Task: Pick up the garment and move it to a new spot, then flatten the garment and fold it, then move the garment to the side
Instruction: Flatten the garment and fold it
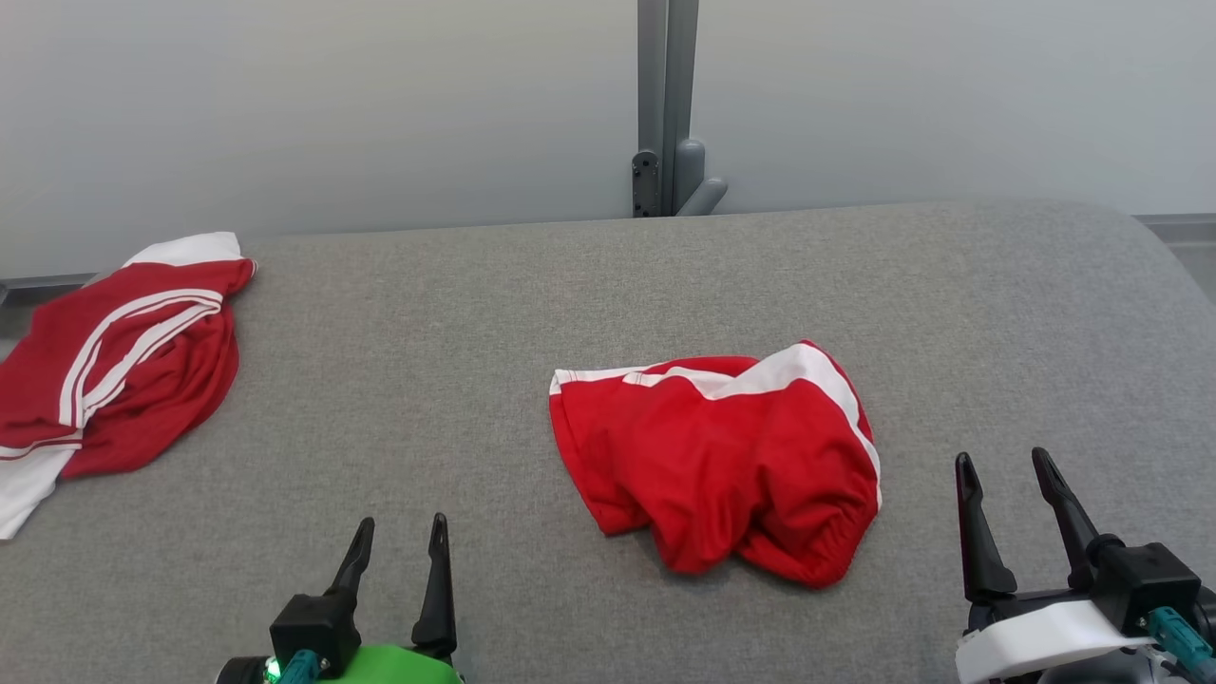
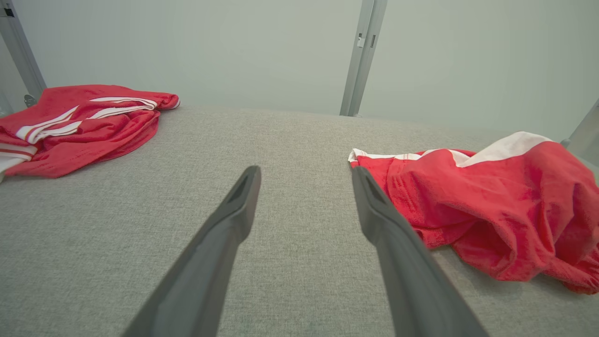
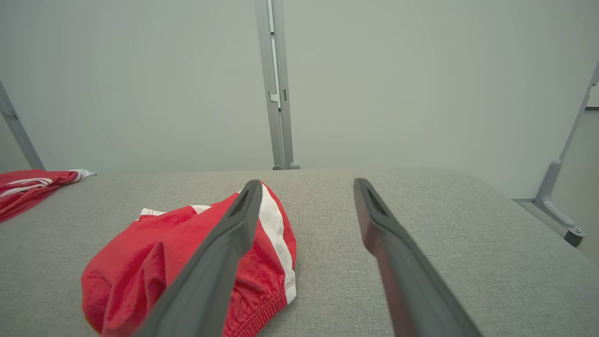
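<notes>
A crumpled red garment with white side stripes lies bunched in the middle of the grey padded table. It shows at the right of the left wrist view and at the lower left of the right wrist view. My left gripper stands open near the front edge, to the left of the garment and apart from it, its fingers holding nothing. Right of the garment my right gripper is open too, with nothing between its fingers.
A second red garment with white stripes lies heaped at the table's far left edge. A grey metal post rises behind the table against a pale wall. The table's right corner curves away.
</notes>
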{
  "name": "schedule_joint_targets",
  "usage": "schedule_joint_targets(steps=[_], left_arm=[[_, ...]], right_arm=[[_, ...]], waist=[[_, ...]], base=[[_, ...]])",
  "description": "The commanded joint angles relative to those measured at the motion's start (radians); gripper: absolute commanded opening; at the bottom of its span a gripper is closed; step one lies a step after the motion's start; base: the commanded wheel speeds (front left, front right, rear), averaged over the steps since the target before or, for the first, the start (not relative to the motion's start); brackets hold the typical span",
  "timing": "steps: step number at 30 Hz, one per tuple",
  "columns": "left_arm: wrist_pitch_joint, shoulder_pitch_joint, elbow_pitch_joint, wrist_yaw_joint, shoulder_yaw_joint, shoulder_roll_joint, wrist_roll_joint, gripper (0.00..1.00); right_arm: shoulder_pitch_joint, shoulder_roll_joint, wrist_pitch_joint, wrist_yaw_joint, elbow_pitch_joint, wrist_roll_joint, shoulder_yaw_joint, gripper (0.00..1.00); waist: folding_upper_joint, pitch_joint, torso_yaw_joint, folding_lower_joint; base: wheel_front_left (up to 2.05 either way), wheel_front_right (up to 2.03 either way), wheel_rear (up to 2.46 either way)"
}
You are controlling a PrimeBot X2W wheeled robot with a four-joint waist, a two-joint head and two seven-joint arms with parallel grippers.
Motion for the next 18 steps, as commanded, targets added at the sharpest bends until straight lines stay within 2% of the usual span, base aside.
schedule_joint_targets(steps=[1, 5, 8, 13, 18], left_arm=[[-0.003, -0.023, 0.015, -0.009, 0.005, 0.000, -0.011, 1.00], [0.000, -0.078, 0.051, -0.025, -0.013, 0.000, 0.000, 1.00], [0.033, -0.150, 0.092, -0.055, -0.045, 0.000, 0.007, 1.00], [0.121, -0.298, 0.174, -0.111, -0.120, -0.003, -0.022, 1.00], [0.239, -0.440, 0.276, -0.144, -0.216, -0.004, -0.099, 1.00]], right_arm=[[-0.001, -0.003, -0.003, 0.000, 0.000, 0.000, -0.007, 1.00], [-0.002, -0.003, -0.003, 0.000, 0.001, -0.005, -0.006, 1.00], [-0.010, -0.003, -0.003, 0.000, 0.000, -0.009, 0.000, 1.00], [-0.022, -0.003, -0.003, 0.000, 0.002, -0.010, 0.017, 1.00], [-0.049, -0.003, -0.003, 0.000, 0.003, -0.013, 0.034, 1.00]], waist=[[-0.0001, 0.005, 0.004, 0.0000], [-0.0001, 0.013, 0.006, 0.0000], [-0.0001, 0.024, 0.001, 0.0000], [-0.0001, 0.052, -0.025, 0.0000], [-0.0001, 0.108, -0.077, 0.0000]], base=[[0.00, 0.00, 0.00], [0.00, 0.00, 0.00], [0.00, 0.00, 0.00], [0.00, 0.00, 0.00], [0.00, 0.00, 0.00]])
